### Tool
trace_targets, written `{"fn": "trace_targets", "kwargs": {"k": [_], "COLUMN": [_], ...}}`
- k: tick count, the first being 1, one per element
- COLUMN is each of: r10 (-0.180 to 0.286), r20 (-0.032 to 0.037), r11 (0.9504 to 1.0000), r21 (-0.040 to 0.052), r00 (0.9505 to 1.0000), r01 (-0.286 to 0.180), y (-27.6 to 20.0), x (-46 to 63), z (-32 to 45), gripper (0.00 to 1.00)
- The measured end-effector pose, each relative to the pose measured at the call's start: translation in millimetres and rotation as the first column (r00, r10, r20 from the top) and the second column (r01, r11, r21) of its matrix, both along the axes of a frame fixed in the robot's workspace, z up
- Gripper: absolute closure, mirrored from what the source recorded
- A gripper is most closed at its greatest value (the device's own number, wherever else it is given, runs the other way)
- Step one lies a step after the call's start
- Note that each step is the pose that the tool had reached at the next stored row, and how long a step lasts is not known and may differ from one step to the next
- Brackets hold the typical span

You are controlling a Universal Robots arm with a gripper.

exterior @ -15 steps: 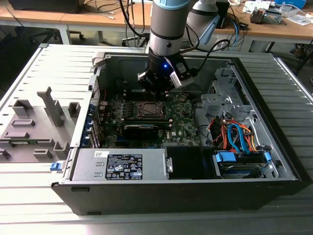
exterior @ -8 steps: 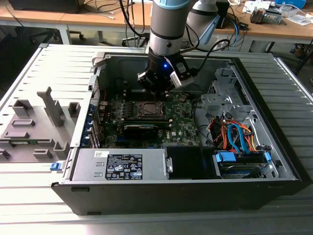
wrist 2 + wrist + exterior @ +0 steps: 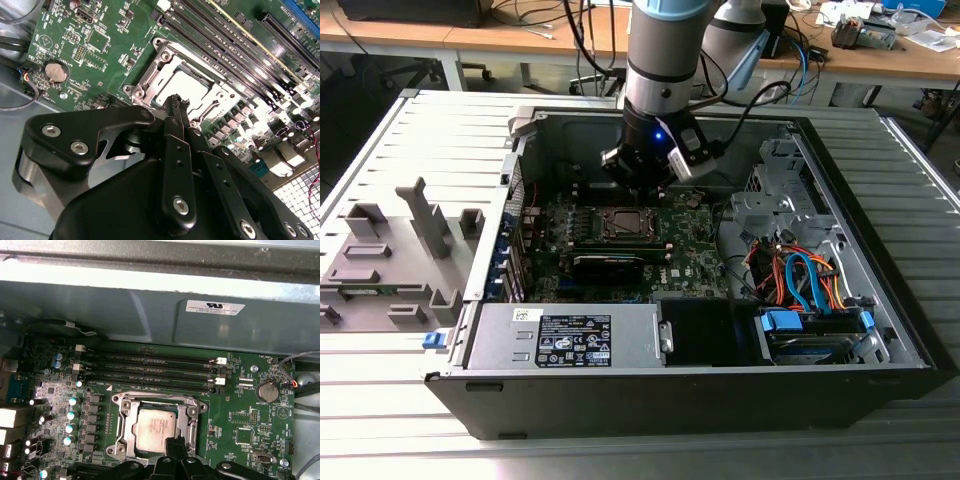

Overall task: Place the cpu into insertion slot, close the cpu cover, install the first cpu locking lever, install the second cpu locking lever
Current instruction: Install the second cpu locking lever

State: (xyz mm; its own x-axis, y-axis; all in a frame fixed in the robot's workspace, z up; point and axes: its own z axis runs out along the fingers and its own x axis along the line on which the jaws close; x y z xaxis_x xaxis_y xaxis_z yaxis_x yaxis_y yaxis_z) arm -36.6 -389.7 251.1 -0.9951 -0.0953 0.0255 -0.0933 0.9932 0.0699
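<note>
Cpu [image 3: 156,429] is seated in slot [image 3: 121,426]; cover [image 3: 192,412] is down. Hand [image 3: 177,102], pressed together, is best kept low beside the cover edge.

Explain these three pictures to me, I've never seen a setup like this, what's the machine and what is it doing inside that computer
This is a robot arm with a gripper reaching into an open computer case that lies on its side on a slatted table. The exterior view is from a camera off the arm. Both wrist views come from cameras riding on the arm, looking down past the black gripper fingers. Below them is the green motherboard. In its middle sits the cpu, a silvery square chip, already in the insertion slot, with the cpu cover framing it. The fingers are together and hold nothing, their tips right at the socket's edge.
</note>
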Motion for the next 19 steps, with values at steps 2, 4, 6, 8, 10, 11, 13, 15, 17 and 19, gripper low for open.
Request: {"fn": "trace_targets", "kwargs": {"k": [2, 4, 6, 8, 10, 11, 13, 15, 17, 19], "r10": [0.000, 0.000, 0.000, 0.000, 0.000, 0.000, 0.000, 0.000, 0.000, 0.000], "r20": [0.0000, 0.0000, 0.0000, 0.0000, 0.0001, 0.0000, 0.0000, 0.0000, 0.0000, 0.0000], "r11": [1.0000, 1.0000, 1.0000, 1.0000, 1.0000, 1.0000, 1.0000, 1.0000, 1.0000, 1.0000], "r21": [0.0000, 0.0000, 0.0000, 0.0001, 0.0000, 0.0000, 0.0001, 0.0001, 0.0000, 0.0000], "r00": [1.0000, 1.0000, 1.0000, 1.0000, 1.0000, 1.0000, 1.0000, 1.0000, 1.0000, 1.0000], "r01": [0.000, 0.000, 0.000, 0.000, 0.000, 0.000, 0.000, 0.000, 0.000, 0.000], "y": [-1.6, -2.9, -4.2, -5.4, -6.2, -6.6, -7.3, -7.8, -8.3, -8.6], "x": [0.0, 0.0, 0.0, 0.0, 0.0, 0.0, 0.0, 0.0, 0.0, 0.0], "z": [0.0, 0.0, 0.0, 0.0, 0.0, 0.0, 0.0, 0.0, 0.0, 0.0], "gripper": [0.89, 0.89, 0.89, 0.89, 0.89, 0.89, 0.89, 0.89, 0.89, 0.89]}}
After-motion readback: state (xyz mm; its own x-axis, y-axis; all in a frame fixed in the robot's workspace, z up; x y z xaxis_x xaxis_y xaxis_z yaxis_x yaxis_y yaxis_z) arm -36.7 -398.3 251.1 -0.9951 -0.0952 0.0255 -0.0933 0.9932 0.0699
